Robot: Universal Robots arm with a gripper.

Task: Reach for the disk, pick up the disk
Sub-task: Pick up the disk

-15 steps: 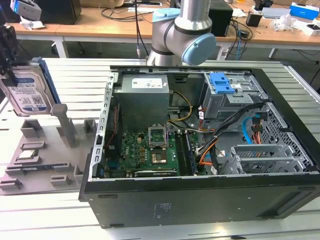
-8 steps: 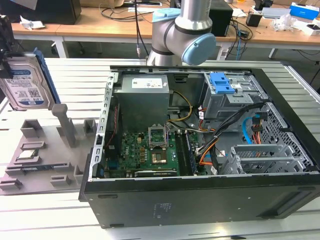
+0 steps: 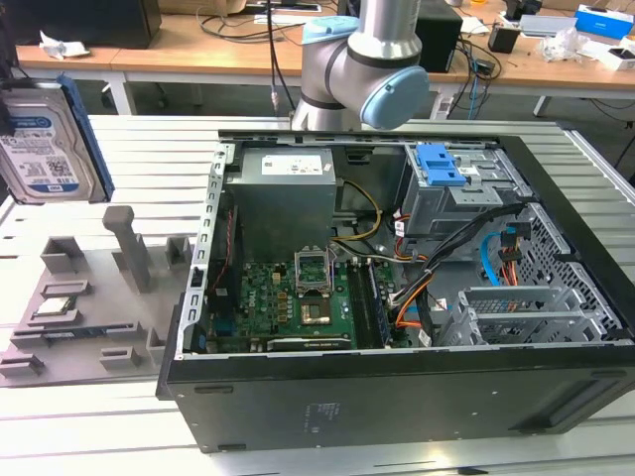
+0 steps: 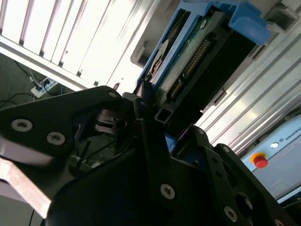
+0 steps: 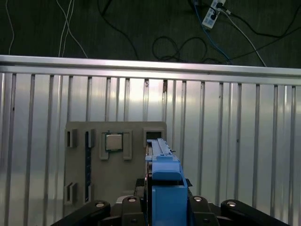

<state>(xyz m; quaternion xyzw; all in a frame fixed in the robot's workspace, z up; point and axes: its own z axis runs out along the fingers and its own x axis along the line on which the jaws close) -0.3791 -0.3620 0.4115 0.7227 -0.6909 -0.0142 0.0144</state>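
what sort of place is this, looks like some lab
Probably a robotics lab or workshop: a robot arm stands behind an open desktop computer case on a slatted aluminium table, its gripper shut on the disk, with cluttered wooden desks behind.

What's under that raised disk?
A grey tray on the slatted table, with a chip seated in it. The disk, clamped in the gripper, hides the part of the tray straight below.
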